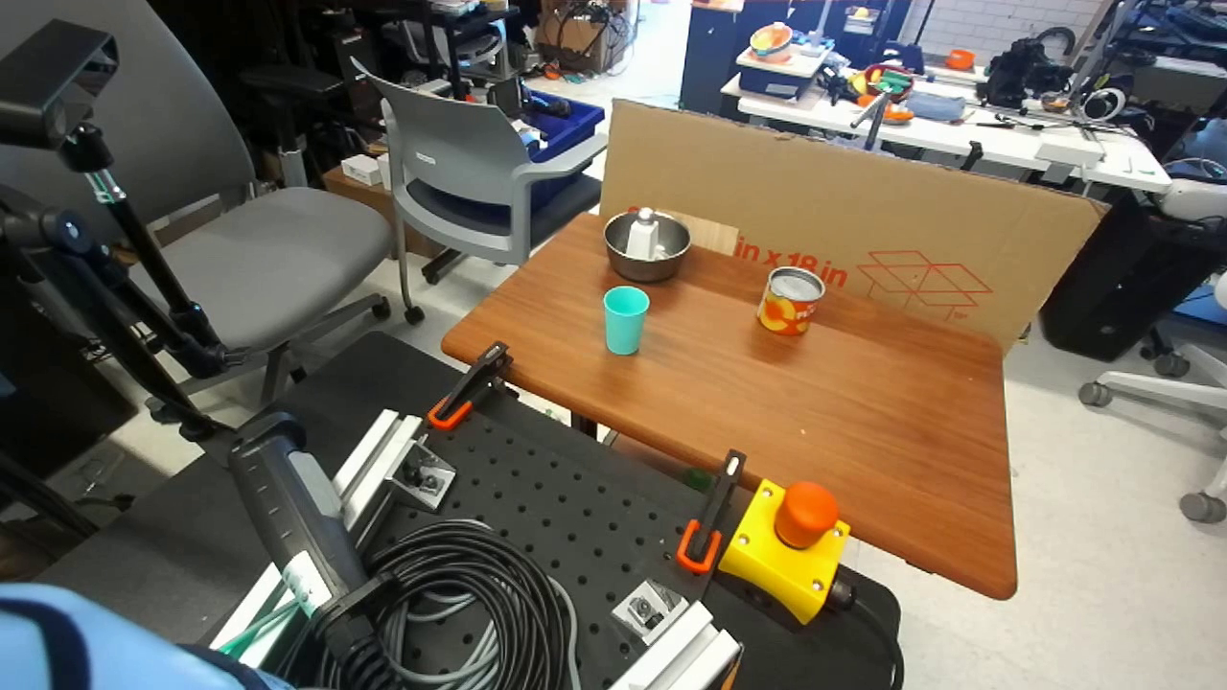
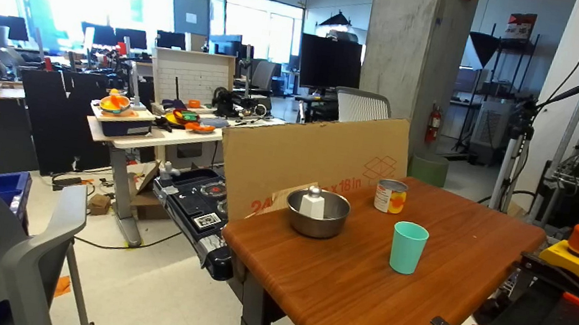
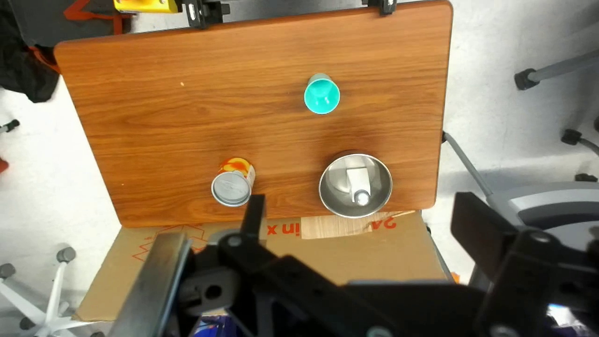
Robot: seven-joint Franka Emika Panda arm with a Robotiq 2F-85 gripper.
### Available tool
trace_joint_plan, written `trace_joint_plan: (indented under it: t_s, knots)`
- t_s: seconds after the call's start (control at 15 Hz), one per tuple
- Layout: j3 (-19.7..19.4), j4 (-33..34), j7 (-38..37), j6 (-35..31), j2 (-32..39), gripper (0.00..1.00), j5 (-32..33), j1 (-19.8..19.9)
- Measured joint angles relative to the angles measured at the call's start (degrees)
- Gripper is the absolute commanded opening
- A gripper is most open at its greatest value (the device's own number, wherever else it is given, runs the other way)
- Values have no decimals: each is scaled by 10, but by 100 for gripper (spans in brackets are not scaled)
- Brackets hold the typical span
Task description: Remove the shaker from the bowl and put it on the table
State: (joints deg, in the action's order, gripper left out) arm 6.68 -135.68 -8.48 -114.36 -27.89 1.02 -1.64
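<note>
On the table, shaker upright in the bowl, well apart from the widely parted jaws.

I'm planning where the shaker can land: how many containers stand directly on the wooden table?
3: the steel bowl near a back corner of the table, holding the shaker; the teal cup, nearer the perforated board; the orange-labelled can near the cardboard sheet. None seems hidden.
</note>
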Motion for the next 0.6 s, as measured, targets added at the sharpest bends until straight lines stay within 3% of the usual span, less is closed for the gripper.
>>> trace_joint_plan:
  t_s: [0.6]
  knots:
    - [6, 139, 2, -50, 273, 100, 19, -14]
